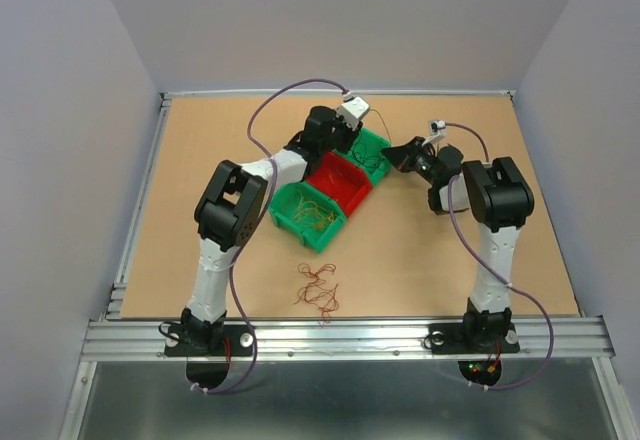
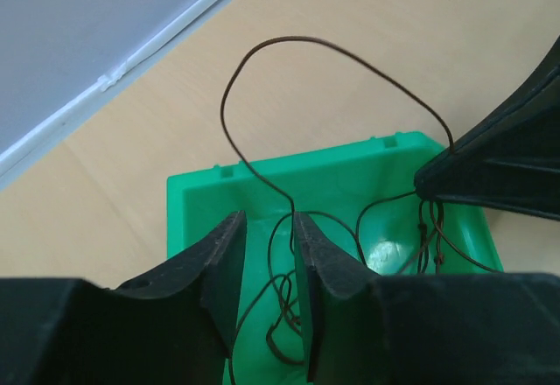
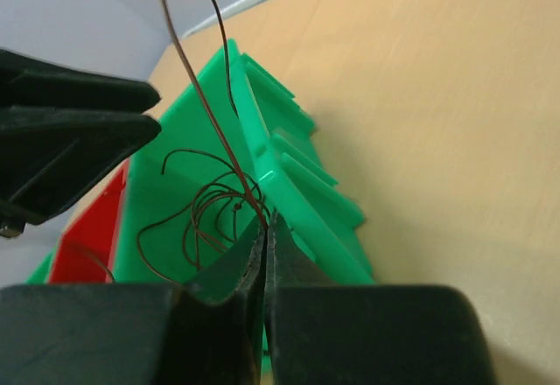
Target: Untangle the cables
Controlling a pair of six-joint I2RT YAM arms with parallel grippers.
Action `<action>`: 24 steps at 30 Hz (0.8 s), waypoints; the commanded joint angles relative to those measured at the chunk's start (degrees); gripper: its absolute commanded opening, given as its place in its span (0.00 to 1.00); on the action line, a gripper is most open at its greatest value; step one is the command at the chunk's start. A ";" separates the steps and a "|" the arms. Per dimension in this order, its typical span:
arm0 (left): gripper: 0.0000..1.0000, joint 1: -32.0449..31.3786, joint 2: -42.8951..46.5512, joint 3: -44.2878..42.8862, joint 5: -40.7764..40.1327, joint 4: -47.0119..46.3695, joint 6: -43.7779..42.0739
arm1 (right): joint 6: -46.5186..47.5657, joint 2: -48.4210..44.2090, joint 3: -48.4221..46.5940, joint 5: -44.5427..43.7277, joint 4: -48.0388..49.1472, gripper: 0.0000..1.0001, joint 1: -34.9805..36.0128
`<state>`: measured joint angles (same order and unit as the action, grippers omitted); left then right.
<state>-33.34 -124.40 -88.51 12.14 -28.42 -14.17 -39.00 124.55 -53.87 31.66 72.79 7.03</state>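
On the left part of the desk (image 1: 200, 160) stands a green bin (image 1: 296, 233), and inside it lies a small heap of yellow-orange cables (image 1: 310, 215). Just in front of this bin, on the bare desk near the arm bases, lies a loose clump of red-brown cables (image 1: 318, 290), apart from all bins. To the right and a little further back is a red bin (image 1: 352, 198), touching the first one. What is in it I cannot tell.

Next comes the left claw (image 2: 268, 227), which hangs over a second green bin (image 2: 201, 219) at the far end of the row. Its jaws are a little apart and grip nothing. One thin brown cable (image 2: 297, 38) runs down through the gap between them into the bin, where more dark strands (image 3: 210, 206) lie in loops on the bottom. Whether the cable touches the fingers (image 2: 223, 271) I cannot tell.

From there the brown cable rises in a wide arch above the far rim of the bin and comes down on the right side, at the right claw (image 3: 265, 227). This claw is closed, and it pinches the brown cable at its very tip, above the right edge of the second green bin. The two claws are near each other, the arch of cable between them.
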 commanded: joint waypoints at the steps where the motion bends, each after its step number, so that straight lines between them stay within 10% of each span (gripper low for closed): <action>1: 0.44 0.21 6.88 1.41 0.43 -2.95 -0.95 | -1.69 -2.82 -3.53 1.92 28.73 0.01 -0.79; 13: 0.69 0.47 17.24 9.48 4.11 -2.34 -1.38 | 3.75 -3.62 -4.14 9.37 21.17 0.01 -0.79; 24: 0.67 0.47 30.79 26.80 1.92 -5.32 -4.37 | 16.48 -3.70 -5.81 17.04 3.35 0.01 1.40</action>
<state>-32.80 -97.67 -66.54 15.40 -30.06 -16.67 -31.77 122.32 -56.55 46.48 74.02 6.48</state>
